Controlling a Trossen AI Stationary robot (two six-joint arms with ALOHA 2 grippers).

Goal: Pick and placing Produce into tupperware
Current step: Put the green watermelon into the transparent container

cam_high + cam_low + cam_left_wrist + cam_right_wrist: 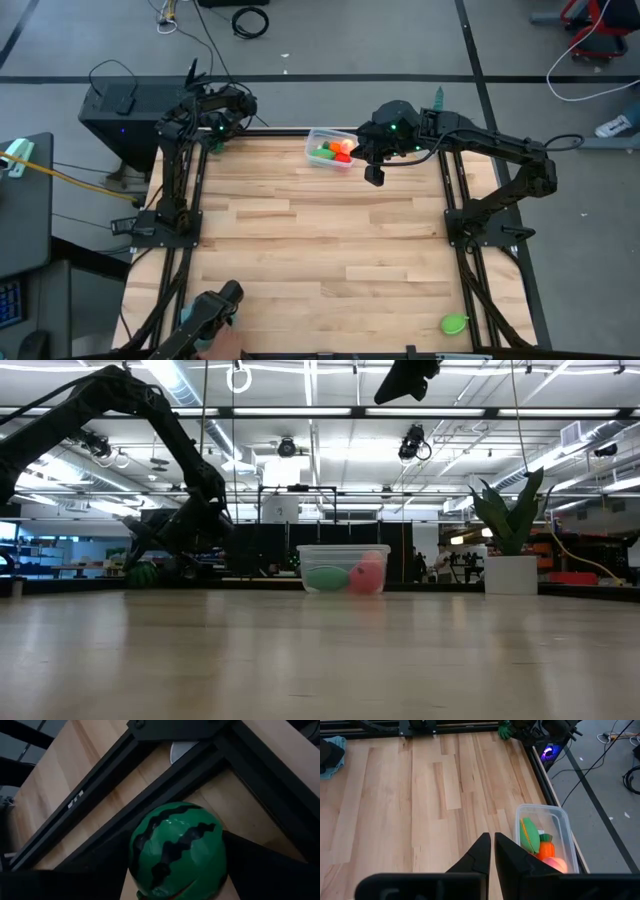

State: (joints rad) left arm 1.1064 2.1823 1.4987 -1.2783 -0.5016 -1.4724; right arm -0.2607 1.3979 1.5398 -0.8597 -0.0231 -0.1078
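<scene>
Produce is what we are tracking: a small round green toy watermelon with dark zigzag stripes (177,852) is sitting at the far left corner of the wooden table (320,240), between the fingers of the left gripper (212,140). We are seeing dark fingers on both sides of it, but whether they are pressing on it, we cannot tell. The clear plastic rectangular tupperware (566,827) is resting at the far edge, holding an orange carrot (546,847), a green piece (530,834) and a peach-coloured piece (557,865). The right gripper (492,851) is hanging above the table just beside the box, fingers clenched together on nothing. A light-green piece (454,323) is lying at the near right corner.
</scene>
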